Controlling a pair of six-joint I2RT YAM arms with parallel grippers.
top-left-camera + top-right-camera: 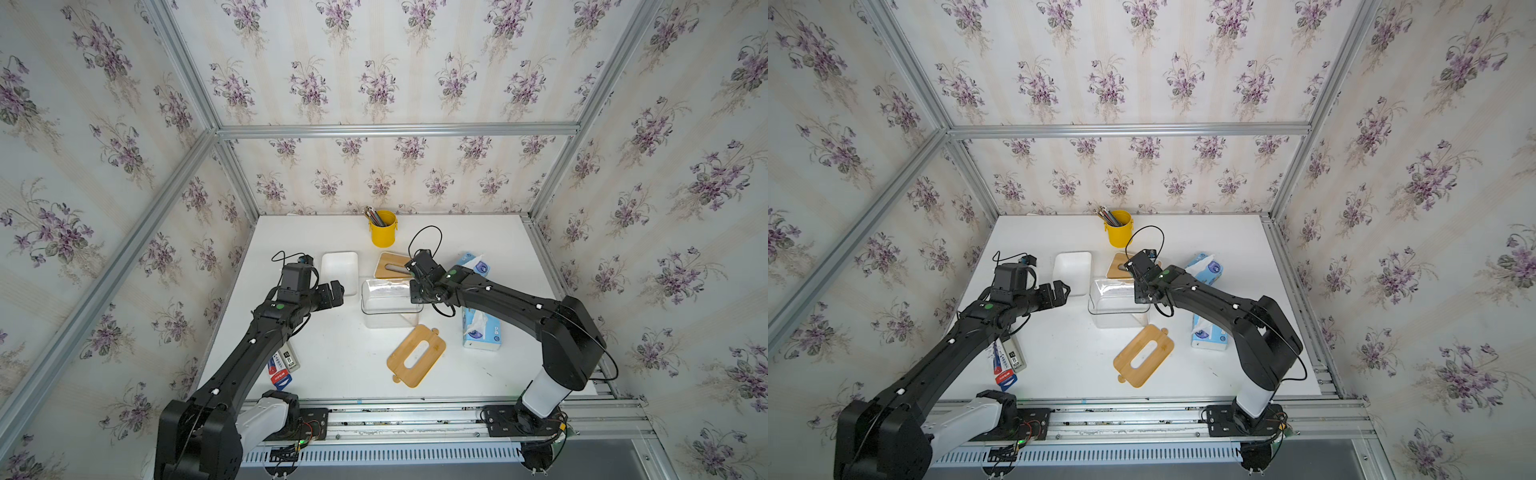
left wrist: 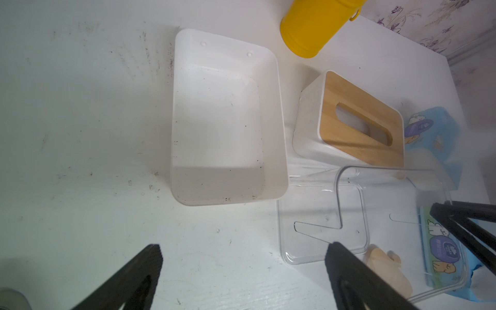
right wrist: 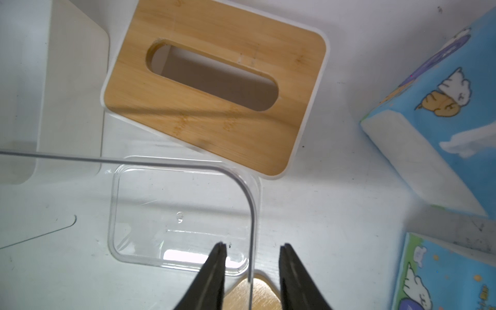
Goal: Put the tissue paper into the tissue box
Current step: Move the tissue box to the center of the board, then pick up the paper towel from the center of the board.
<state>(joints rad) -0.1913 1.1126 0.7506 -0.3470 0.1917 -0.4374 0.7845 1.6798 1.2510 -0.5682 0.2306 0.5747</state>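
Right gripper (image 3: 252, 247) straddles the clear tissue box (image 3: 134, 161) wall, jaws half apart, clamping nothing; bamboo lid (image 1: 434, 344) off for loading; left gripper (image 2: 244, 248) gapes empty.

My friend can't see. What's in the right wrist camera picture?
The right gripper, open, straddles the wall of an empty clear box. Beyond it sits a white-rimmed, slotted bamboo lid, and two blue tissue packs lie nearby.

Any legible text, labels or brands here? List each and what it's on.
No text reads clearly.
Near tissue pack: purple logo, lettering blurred.
Far tissue pack: same, blurred.
Red-blue packets: print too small.
Clear box floor: moulded mark, unreadable.
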